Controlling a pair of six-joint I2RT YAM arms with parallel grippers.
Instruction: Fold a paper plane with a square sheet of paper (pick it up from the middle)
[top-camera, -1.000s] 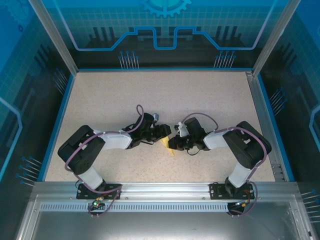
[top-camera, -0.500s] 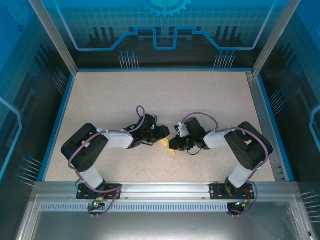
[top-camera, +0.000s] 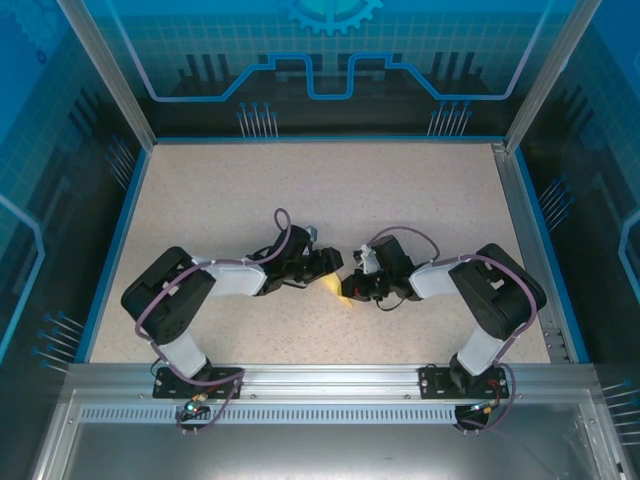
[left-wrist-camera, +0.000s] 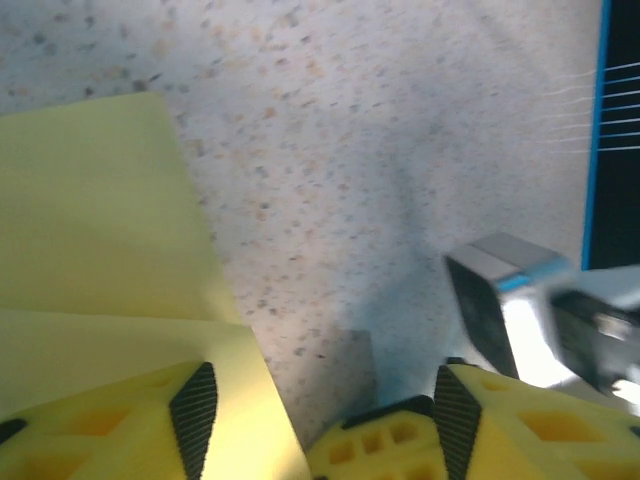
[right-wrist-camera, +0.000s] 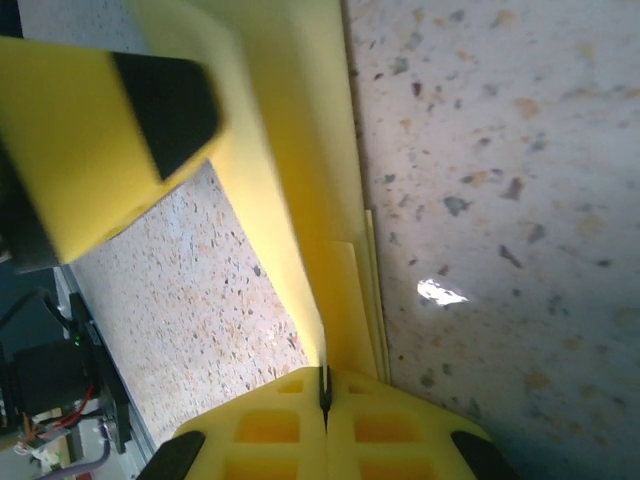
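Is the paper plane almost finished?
Not yet. The paper already has folded layers, so some folds are done. The right gripper pinches its edge while the left gripper is open beside it. It doesn't look like a plane yet, so more folding is left.

On my feed the right gripper (right-wrist-camera: 324, 388) has its jaws pressed together on the folded yellow paper (right-wrist-camera: 295, 170) over the speckled table (right-wrist-camera: 500, 200). The left gripper's finger (right-wrist-camera: 110, 140) sits blurry top-left.
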